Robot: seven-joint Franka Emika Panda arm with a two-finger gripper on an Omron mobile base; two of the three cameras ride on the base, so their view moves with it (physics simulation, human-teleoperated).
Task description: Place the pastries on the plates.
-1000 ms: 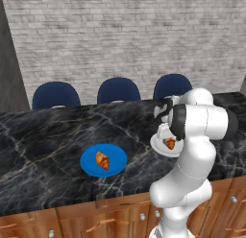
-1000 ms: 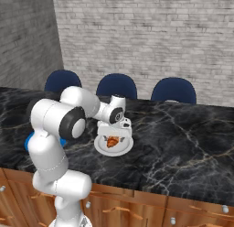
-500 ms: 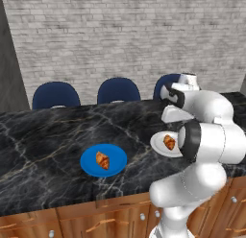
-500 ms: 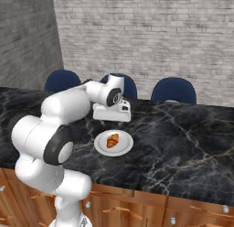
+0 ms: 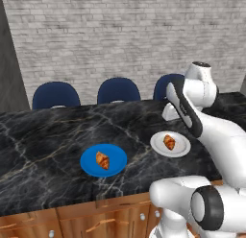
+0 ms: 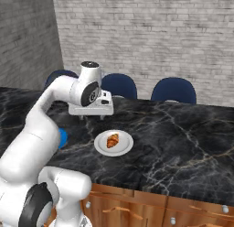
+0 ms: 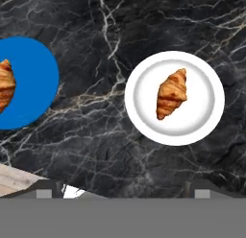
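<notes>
One croissant [image 5: 168,142] lies on the white plate [image 5: 183,149], the other croissant [image 5: 102,160] on the blue plate [image 5: 115,160], both plates apart on the dark marble tabletop [image 5: 48,136]. The gripper [image 6: 91,115] hangs above the tabletop behind the white plate, holding nothing; whether its fingers are spread or closed I cannot tell.

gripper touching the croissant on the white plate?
Apart. In the right base view the gripper hangs above the counter, behind the white plate, with dark marble showing between it and the croissant. The croissant lies alone on the plate.

No readable text, label, brand, number or sign on anything in sight from here.
</notes>
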